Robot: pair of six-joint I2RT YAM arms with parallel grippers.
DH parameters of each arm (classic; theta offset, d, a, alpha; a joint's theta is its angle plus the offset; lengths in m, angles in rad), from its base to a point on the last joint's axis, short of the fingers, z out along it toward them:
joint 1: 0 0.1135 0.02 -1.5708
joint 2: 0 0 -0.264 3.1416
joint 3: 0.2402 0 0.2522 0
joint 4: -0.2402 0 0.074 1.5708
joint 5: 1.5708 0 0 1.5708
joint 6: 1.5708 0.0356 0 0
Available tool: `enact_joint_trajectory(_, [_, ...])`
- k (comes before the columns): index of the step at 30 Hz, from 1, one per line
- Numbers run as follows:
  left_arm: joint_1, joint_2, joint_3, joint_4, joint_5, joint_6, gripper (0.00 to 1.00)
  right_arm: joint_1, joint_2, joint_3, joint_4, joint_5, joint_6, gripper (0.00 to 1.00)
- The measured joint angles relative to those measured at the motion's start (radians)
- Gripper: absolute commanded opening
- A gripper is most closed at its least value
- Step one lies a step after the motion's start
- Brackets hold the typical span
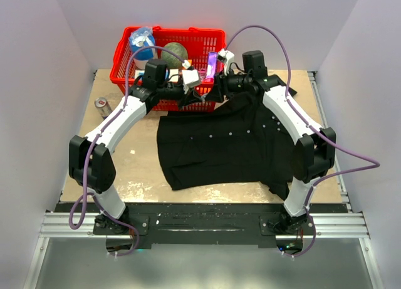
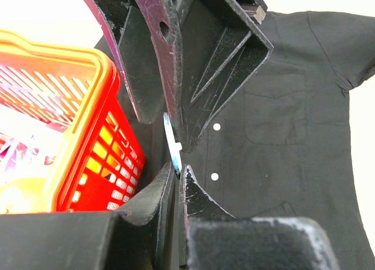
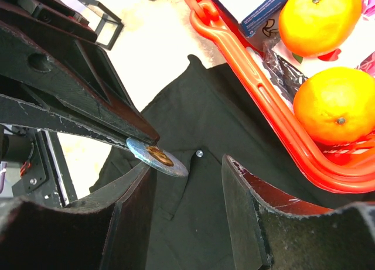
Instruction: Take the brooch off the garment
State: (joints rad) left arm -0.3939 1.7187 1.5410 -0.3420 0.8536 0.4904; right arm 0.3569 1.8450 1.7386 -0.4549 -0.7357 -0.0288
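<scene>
The black shirt (image 1: 219, 145) lies spread on the table, its side by the basket; it also shows in the left wrist view (image 2: 293, 123) and the right wrist view (image 3: 205, 223). My left gripper (image 2: 179, 171) is shut on the rim of the silvery-grey brooch (image 2: 170, 138), seen edge-on there. In the right wrist view the brooch (image 3: 157, 157) is a tilted disc held in the left gripper's fingers (image 3: 88, 100), over the shirt near a white button (image 3: 199, 153). My right gripper (image 3: 188, 167) is open, and the brooch is by its left finger. The two grippers meet at the basket's front (image 1: 207, 93).
A red plastic basket (image 1: 125, 76) stands at the back of the table, holding oranges (image 3: 337, 103), a box and other items. Its rim (image 3: 263, 100) is close to both grippers. A small can (image 1: 102, 106) stands on the table at the left.
</scene>
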Motion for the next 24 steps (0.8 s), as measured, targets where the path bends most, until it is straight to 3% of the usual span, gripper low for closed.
enact_joint_trajectory(24, [-0.011, 0.001, 0.013, 0.052, 0.024, -0.008, 0.0, -0.036, -0.057, 0.025, -0.056, 0.018, -0.041, 0.55])
